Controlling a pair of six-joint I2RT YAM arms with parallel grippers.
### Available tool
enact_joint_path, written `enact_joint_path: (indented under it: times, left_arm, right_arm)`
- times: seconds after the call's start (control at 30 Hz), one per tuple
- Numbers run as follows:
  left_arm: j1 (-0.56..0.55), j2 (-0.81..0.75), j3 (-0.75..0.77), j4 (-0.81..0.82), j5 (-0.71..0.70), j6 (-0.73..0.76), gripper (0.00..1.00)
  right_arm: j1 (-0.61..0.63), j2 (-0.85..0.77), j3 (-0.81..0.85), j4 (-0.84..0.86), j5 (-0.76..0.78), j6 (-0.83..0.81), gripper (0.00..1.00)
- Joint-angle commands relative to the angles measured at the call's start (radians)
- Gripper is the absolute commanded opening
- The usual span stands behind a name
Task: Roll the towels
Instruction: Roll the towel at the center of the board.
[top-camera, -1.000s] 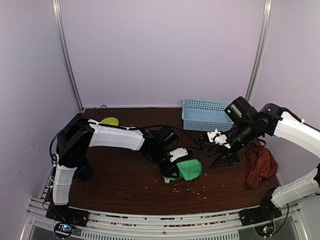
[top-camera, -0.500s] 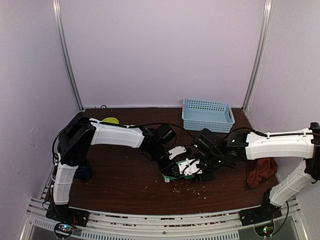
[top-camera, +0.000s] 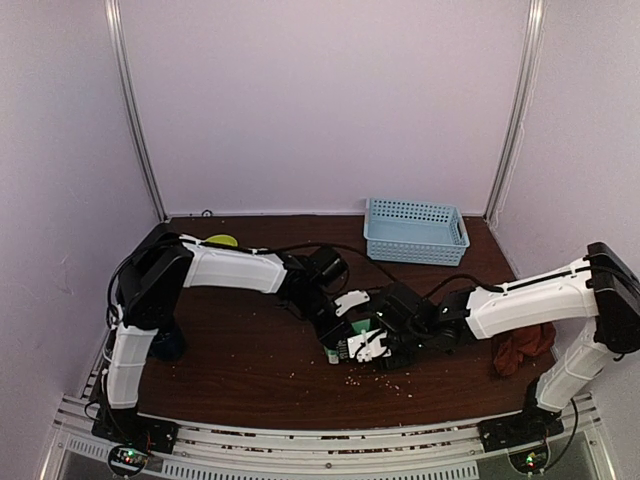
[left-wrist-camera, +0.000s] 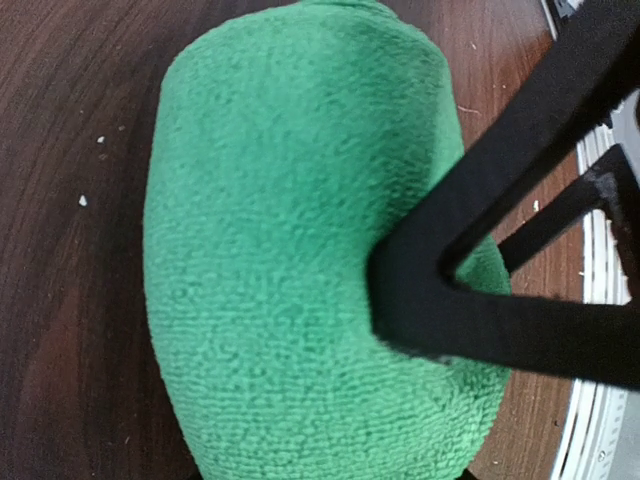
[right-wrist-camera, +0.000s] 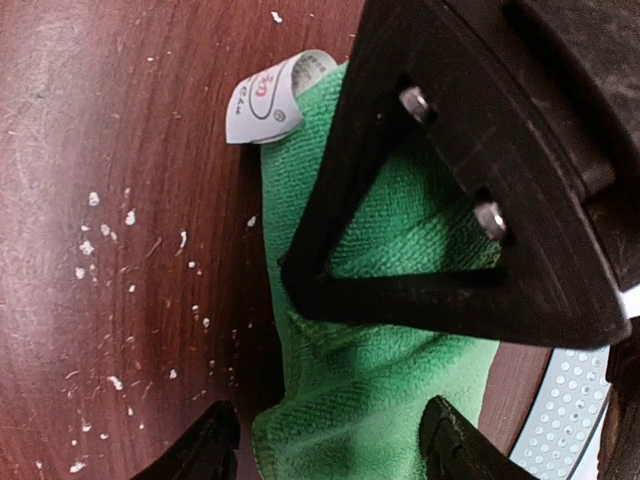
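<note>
The green towel (left-wrist-camera: 300, 240) lies rolled into a thick bundle on the brown table; its white label (right-wrist-camera: 265, 100) sticks out at one end. In the top view only a sliver of the green towel (top-camera: 341, 352) shows beneath both grippers. My left gripper (top-camera: 345, 322) is closed on the roll, its own fingertips hidden by the cloth. My right gripper (right-wrist-camera: 335, 450) is open, its fingertips (right-wrist-camera: 215, 445) straddling the roll's loose end; in the top view the right gripper (top-camera: 370, 345) sits right against the left one. The rust towel (top-camera: 520, 347) lies crumpled at the right edge.
A light-blue basket (top-camera: 415, 230) stands at the back right. A yellow-green object (top-camera: 220, 242) lies at the back left by the left arm. Pale crumbs (top-camera: 378, 378) dot the table in front of the towel. A black cable (top-camera: 300, 252) runs along the left arm.
My right arm has swung left and down from beside the basket and rust towel onto the green roll. My left gripper has stayed at the roll.
</note>
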Motion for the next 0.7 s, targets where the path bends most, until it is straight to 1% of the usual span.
enact_joint_path:
  times: [0.0, 0.17, 0.2, 0.23, 0.3, 0.47, 0.67]
  left_arm:
    - [0.026, 0.051, 0.006, -0.022, 0.141, 0.004, 0.41]
    - [0.073, 0.076, 0.009, -0.02, 0.328, -0.04, 0.4]
    - [0.081, 0.083, 0.009, -0.016, 0.359, -0.061, 0.4]
    - [0.091, 0.09, 0.008, -0.007, 0.398, -0.082, 0.39]
    - [0.106, 0.102, 0.003, 0.013, 0.489, -0.116, 0.38]
    - [0.131, 0.115, -0.018, 0.097, 0.625, -0.228, 0.35]
    - [0.139, 0.13, -0.035, 0.148, 0.702, -0.295, 0.3]
  right_arm:
    - [0.009, 0.045, -0.039, 0.124, 0.038, -0.033, 0.64]
    - [0.012, 0.089, -0.074, 0.192, 0.042, -0.057, 0.69]
    - [0.011, 0.096, -0.077, 0.198, 0.034, -0.056, 0.74]
    - [0.011, 0.103, -0.079, 0.201, 0.026, -0.055, 0.75]
    - [0.013, 0.115, -0.085, 0.211, 0.02, -0.055, 0.76]
    - [0.021, 0.141, -0.101, 0.271, 0.037, -0.073, 0.76]
    - [0.027, 0.228, -0.102, 0.378, 0.119, -0.127, 0.76]
